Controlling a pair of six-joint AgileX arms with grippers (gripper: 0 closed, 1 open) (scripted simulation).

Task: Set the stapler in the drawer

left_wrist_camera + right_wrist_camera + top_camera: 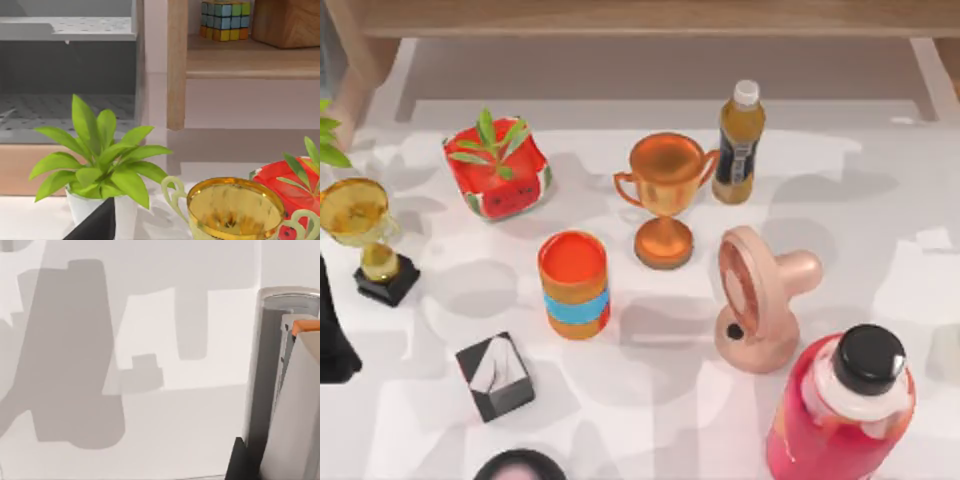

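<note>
Right hand (244, 464) just beside the pale grey stapler (295, 430)

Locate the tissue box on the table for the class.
In the top view, the tissue box lies on the table's left side, towards the picture's lower edge. It is diagonally below the orange can and right of the gold trophy.
</note>
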